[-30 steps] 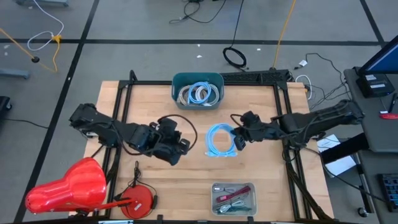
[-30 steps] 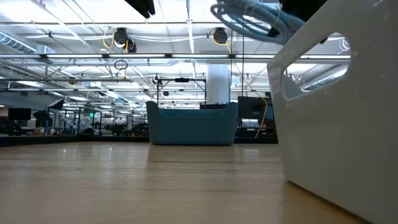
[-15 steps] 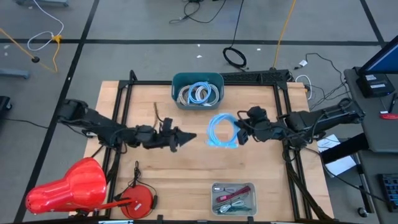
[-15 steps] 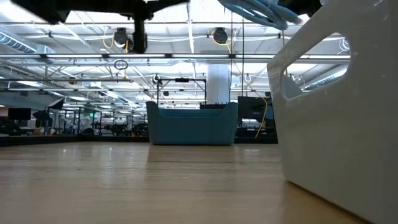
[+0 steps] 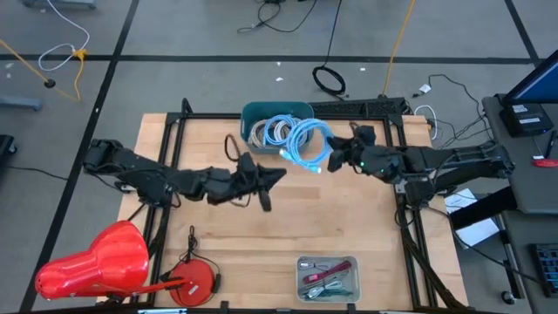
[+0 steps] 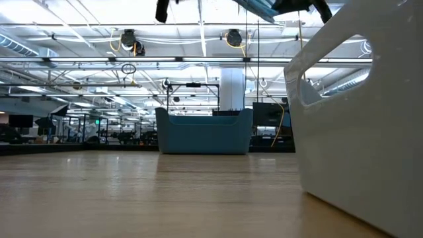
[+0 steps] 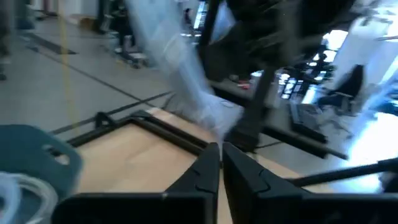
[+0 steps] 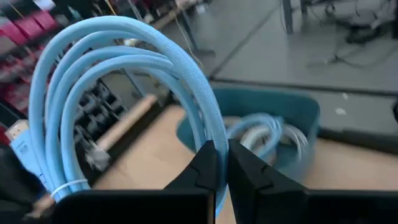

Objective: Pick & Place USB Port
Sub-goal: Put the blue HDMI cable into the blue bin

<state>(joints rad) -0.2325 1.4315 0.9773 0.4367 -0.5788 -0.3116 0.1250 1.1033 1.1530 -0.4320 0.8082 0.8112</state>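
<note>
Lifted toward the teal bin (image 5: 277, 112), blue cable coil (image 5: 305, 141) (right tool (image 5: 338, 157) grasping); left tool (image 5: 277, 177) clenched, empty.

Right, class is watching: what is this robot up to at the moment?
The right gripper is shut on a coiled blue cable and holds it in the air at the edge of the teal bin, which already has coiled cables inside. The left gripper is shut and empty, above the wooden table.
</note>
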